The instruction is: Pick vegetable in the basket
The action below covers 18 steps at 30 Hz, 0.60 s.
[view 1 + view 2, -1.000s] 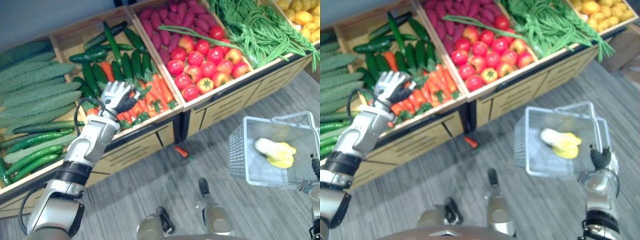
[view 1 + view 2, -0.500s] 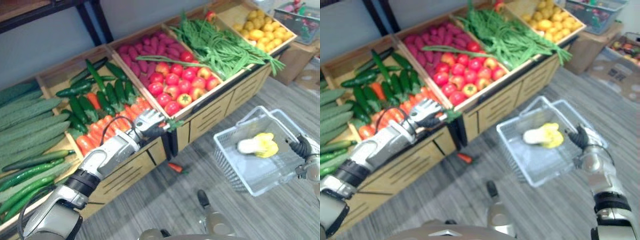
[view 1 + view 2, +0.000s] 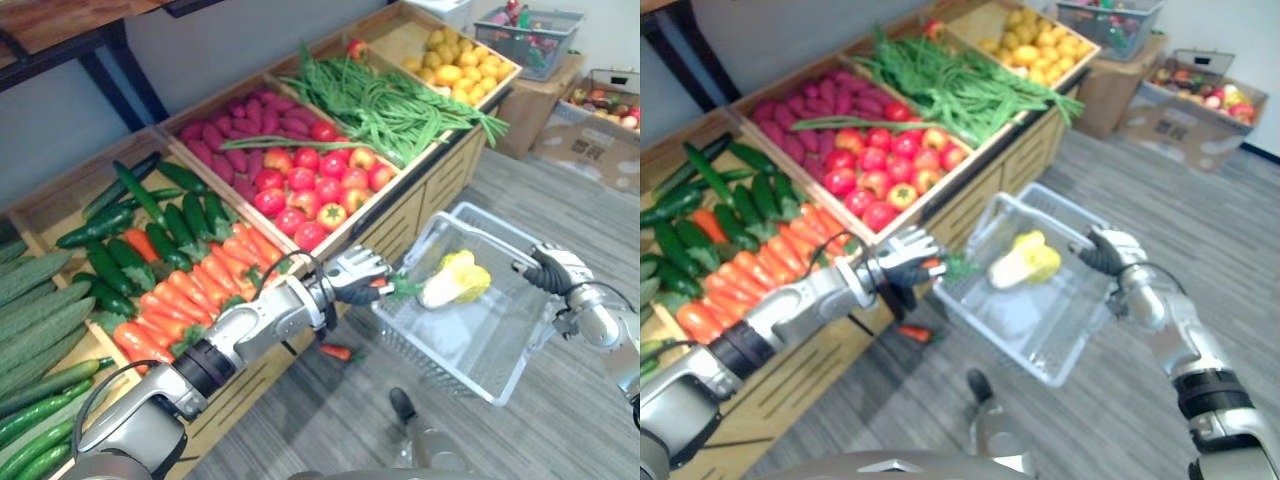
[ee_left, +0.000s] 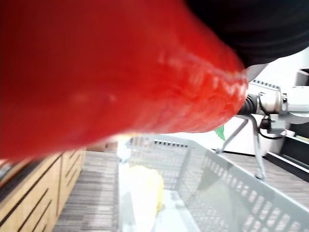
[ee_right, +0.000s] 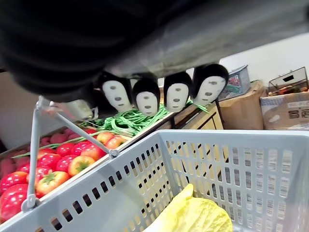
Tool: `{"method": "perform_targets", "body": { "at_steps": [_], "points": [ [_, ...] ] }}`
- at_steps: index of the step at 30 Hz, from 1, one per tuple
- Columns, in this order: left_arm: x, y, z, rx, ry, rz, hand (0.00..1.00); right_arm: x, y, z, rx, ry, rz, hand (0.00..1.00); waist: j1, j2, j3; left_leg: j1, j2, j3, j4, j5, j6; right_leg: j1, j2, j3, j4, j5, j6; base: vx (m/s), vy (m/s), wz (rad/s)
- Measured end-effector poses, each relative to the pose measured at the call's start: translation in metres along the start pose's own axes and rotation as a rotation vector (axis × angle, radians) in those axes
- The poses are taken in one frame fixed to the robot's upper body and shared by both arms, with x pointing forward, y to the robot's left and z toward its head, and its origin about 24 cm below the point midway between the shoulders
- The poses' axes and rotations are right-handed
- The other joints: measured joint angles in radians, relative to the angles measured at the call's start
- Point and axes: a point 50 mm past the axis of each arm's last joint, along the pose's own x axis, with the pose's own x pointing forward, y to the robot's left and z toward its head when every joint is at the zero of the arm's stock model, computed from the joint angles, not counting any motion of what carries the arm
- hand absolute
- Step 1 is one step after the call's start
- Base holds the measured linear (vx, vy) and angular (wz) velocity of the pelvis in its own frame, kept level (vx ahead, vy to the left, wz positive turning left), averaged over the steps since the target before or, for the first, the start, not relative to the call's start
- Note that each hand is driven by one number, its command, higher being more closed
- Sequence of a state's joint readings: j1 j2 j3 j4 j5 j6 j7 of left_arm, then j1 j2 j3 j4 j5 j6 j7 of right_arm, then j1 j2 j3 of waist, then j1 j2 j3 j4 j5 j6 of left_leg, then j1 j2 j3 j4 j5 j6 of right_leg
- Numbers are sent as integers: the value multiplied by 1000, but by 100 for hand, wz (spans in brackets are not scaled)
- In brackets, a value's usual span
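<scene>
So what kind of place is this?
Most likely a grocery store's produce section, or a mock-up: wooden display bins of carrots, tomatoes and green beans, and a grey shopping basket in the right hand.

Blurred red carrot, mostly hidden inside the left hand

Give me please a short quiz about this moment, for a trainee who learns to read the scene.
1. True or false: the carrot in the left hand lies inside the basket.
2. What is in the basket? A tomato; B yellow cabbage; C cucumber.
3. Fill in: the right hand grips the basket's ____.
Key: 1 false; 2 B; 3 handle.
</scene>
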<state>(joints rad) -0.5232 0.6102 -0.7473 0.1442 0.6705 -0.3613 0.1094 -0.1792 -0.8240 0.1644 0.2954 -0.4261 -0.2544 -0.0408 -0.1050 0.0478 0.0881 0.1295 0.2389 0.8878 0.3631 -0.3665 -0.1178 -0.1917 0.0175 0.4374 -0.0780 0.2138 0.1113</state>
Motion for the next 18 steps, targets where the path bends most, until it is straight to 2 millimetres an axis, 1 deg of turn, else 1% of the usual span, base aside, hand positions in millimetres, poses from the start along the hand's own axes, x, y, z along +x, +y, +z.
{"method": "perform_targets", "body": {
  "at_steps": [4,7,8,10,12,16,18],
  "points": [
    [8,-5,12,-25,-44,-4,100,2,2,17,-5,-82,25,100,-1,2,-3,19,0,33,-11,-1,-5,-1,9,14,4,-8,-9,28,-3,-17],
    [13,-7,20,-43,-68,2,100,2,-3,25,-19,-127,30,100,1,1,-5,19,0,43,-12,0,-7,-12,12,15,14,-11,-12,14,-6,-10],
    [14,-8,22,-48,-75,4,100,3,-4,29,-22,-143,33,100,2,1,-7,21,0,47,-11,2,-11,-15,17,19,20,0,2,18,-9,-15],
    [14,-10,25,-51,-88,-8,100,3,-4,34,-21,-169,39,100,6,2,-10,33,2,63,-13,2,-16,-15,26,29,27,3,6,34,-4,-22],
    [16,-12,28,-58,-99,-14,100,2,-2,38,-6,-197,52,100,2,3,-23,34,4,68,-13,1,-19,-17,29,36,27,5,9,28,-3,-13],
    [27,-12,42,-95,-137,19,100,2,-3,47,-10,-242,51,100,1,3,-50,36,2,77,-13,1,-20,-17,31,45,27,7,13,3,2,-6],
    [28,-14,46,-103,-151,13,100,2,-5,52,-9,-264,44,100,3,5,-59,37,2,88,-12,1,-22,-17,34,54,28,8,15,-12,4,-11]
  ]
}}
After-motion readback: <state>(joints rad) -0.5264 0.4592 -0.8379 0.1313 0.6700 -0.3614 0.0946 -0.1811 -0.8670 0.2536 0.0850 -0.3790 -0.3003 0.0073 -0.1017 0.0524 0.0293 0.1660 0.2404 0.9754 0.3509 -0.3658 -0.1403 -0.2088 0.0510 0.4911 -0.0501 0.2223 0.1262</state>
